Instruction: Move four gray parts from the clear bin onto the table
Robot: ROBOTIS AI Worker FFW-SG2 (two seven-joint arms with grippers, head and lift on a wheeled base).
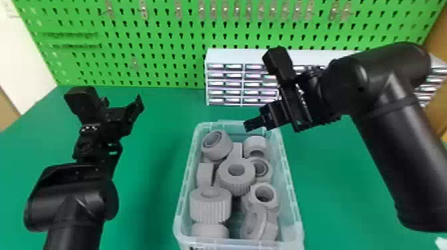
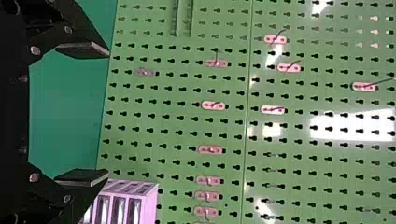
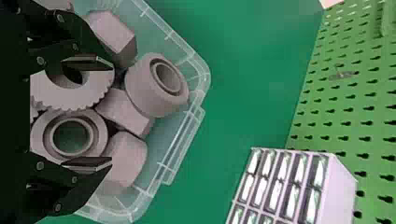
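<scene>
Right pincer (image 1: 254,124) above the far end of the clear bin (image 1: 292,186). I read its fingers as spread apart in the right wrist view, gap between them. Below it, the gray parts lie heaped in the bin: matte, one even gray, several shapes mixed.

Nearly under the fingertips, a short round piece (image 1: 254,145). Below and to the left, a thick ringed part (image 1: 221,148), tipped over, its wide mouth stepped inside. Nearer me than the pincer, a ribbed wheel (image 1: 236,186) with a round hole; closer still and further left, a second ribbed part (image 1: 210,210), ridges running down its side. A collared part (image 1: 263,196), opening up, sits on the bin's right side.

Beyond the pincer, a drawer cabinet (image 1: 226,56) against the green pegboard (image 1: 159,43). Well left of it, I have the left pincer (image 1: 121,108) over the table (image 1: 159,133), fingers apart.
</scene>
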